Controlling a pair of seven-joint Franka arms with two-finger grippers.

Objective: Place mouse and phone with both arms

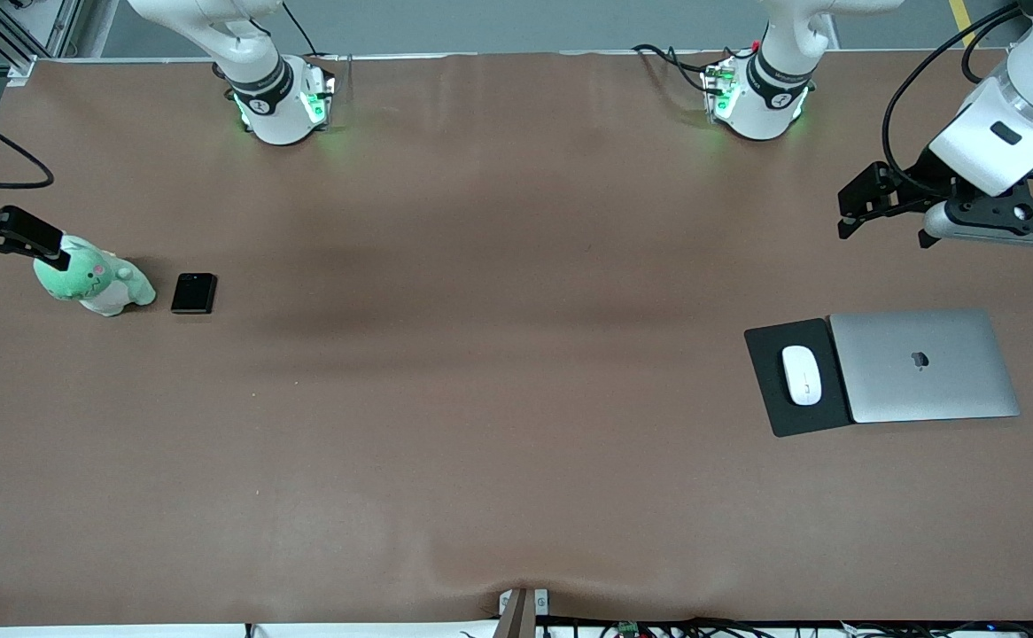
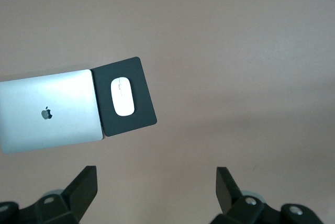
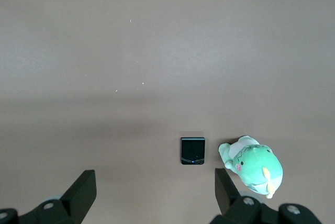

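The white oval mouse (image 1: 802,374) (image 2: 122,96) lies on a black mouse pad (image 1: 778,416) (image 2: 141,77) at the left arm's end of the table. The small black phone (image 1: 193,292) (image 3: 192,150) lies flat at the right arm's end. My left gripper (image 1: 846,215) (image 2: 157,182) hangs open in the air over bare table at its own end, holding nothing. My right gripper (image 1: 16,248) (image 3: 155,182) is also open and empty, up over the table's edge beside a green plush toy, apart from the phone.
A shut silver laptop (image 1: 924,365) (image 2: 49,111) lies against the mouse pad, on the side toward the left arm's end. The green and white plush toy (image 1: 96,279) (image 3: 254,166) lies right beside the phone. Brown table cover (image 1: 481,372) spans the middle.
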